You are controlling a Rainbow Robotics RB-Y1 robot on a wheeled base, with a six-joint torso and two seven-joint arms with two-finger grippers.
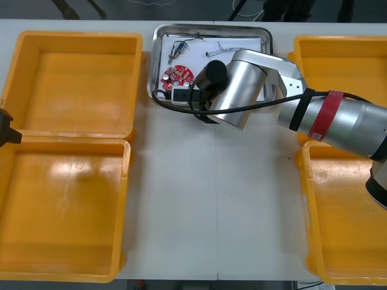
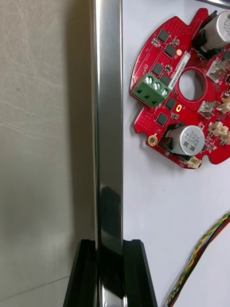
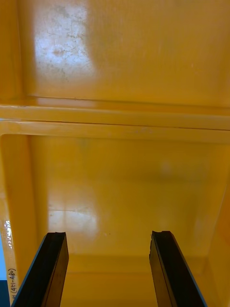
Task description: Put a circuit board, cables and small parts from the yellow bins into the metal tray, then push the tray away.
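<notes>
Two right jaws astride tray, board beyond

open surface on the right gripper's outer side; on its inner side, circuit board and cable crowd the tray floor.

**Silver arm, red band, black claws**

The right arm is made of brushed silver cylinders. It carries a black round cap, a red band between black rings, and a black cable running alongside. The right claw and left claw have flat, glossy black fingers with squared tips.
</notes>
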